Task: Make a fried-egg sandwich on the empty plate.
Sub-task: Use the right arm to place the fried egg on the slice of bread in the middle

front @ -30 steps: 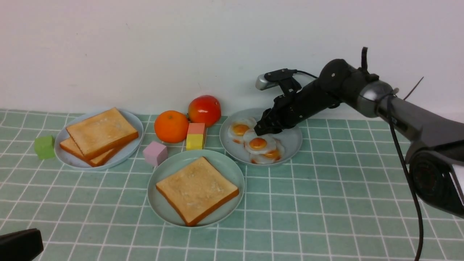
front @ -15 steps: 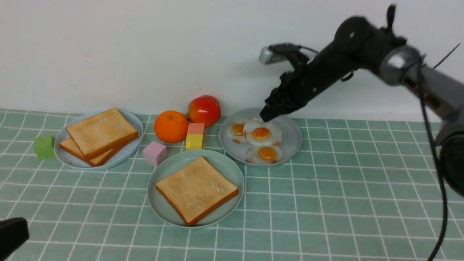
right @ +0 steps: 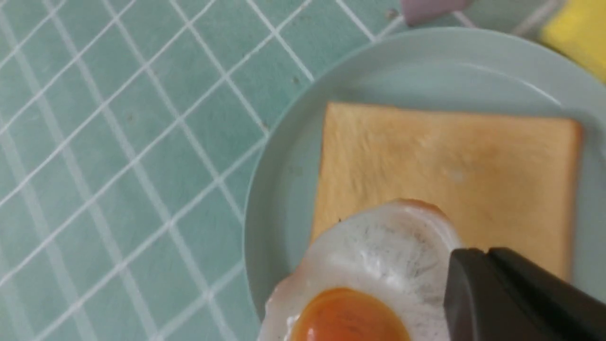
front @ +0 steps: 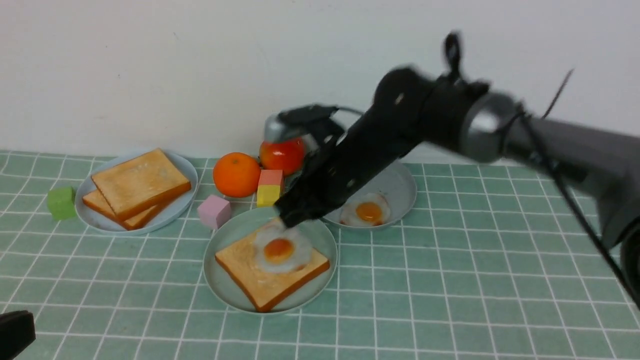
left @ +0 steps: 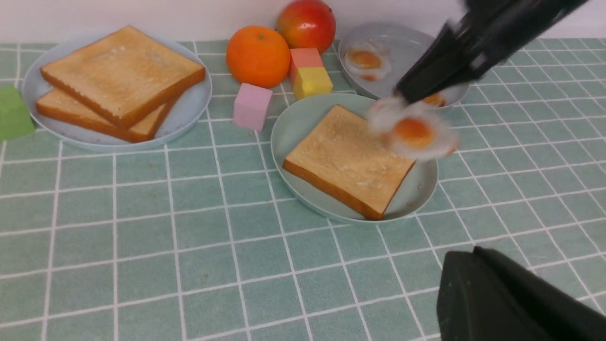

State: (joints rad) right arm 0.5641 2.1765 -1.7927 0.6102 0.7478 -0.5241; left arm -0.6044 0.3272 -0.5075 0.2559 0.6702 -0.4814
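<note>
Left tool (front: 15, 332) sits at 7 o'clock well above the tabletop (front: 450, 300), jaws together and empty.

The light blue plate (front: 100, 225), at 10 o'clock from the mint-green plate (front: 225, 290), carries two stacked toast slices (front: 140, 182).

The mint-green plate holds one toast slice (front: 245, 275), lying flat.

Right tool (front: 291, 216) is clamped on the white rim of a fried egg (front: 279, 249). The egg hangs over the slice's 1 o'clock side (seemingly not yet set down, per the left wrist view).

The greyish-blue plate (front: 400, 186), at 2 o'clock, keeps two spare eggs (front: 369, 211).

Step in hand: egg onto the bottom slice. Next probably calls for lowering toward the slice's centre, parting the jaws, then fetching a top slice from the stack.
</note>
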